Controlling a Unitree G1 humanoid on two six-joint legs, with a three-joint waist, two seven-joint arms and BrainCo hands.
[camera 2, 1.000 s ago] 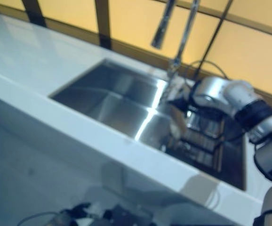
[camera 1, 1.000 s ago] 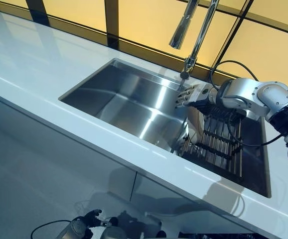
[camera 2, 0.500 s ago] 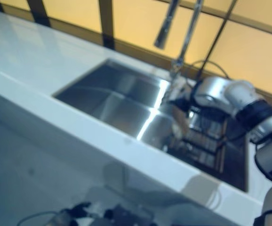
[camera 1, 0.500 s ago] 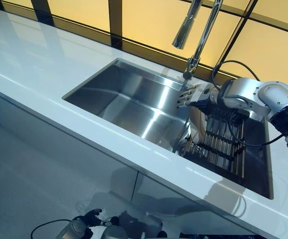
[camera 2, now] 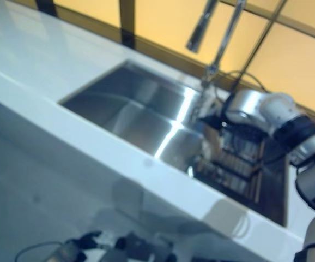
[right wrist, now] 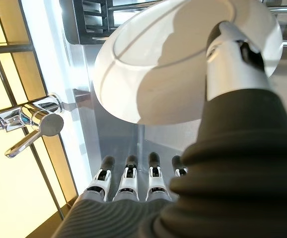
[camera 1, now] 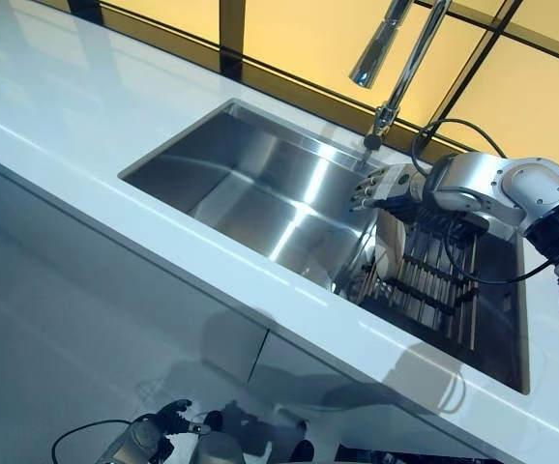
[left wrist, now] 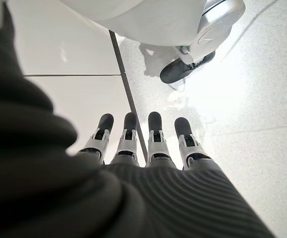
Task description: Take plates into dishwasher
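Observation:
A white plate (right wrist: pixel 163 74) stands on edge in the dark dish rack (camera 1: pixel 436 282), in the right part of the steel sink (camera 1: pixel 250 184). In the left eye view the plate (camera 1: pixel 386 253) shows just below my right hand (camera 1: pixel 384 186). That hand reaches in over the plate's top. Its fingers (right wrist: pixel 128 178) are straight and its thumb (right wrist: pixel 231 57) lies against the plate's face. My left hand (left wrist: pixel 138 144) hangs low by the floor with straight fingers and holds nothing. It also shows at the bottom of the left eye view (camera 1: pixel 154 435).
A chrome faucet (camera 1: pixel 397 58) rises behind the sink, close above my right hand. White counter (camera 1: pixel 57 97) runs all round the sink, with its front edge toward me. The sink's left basin holds nothing.
The whole picture has shifted a little as the camera moved. My right hand stays at the plate in the rack, and my left hand hangs as before.

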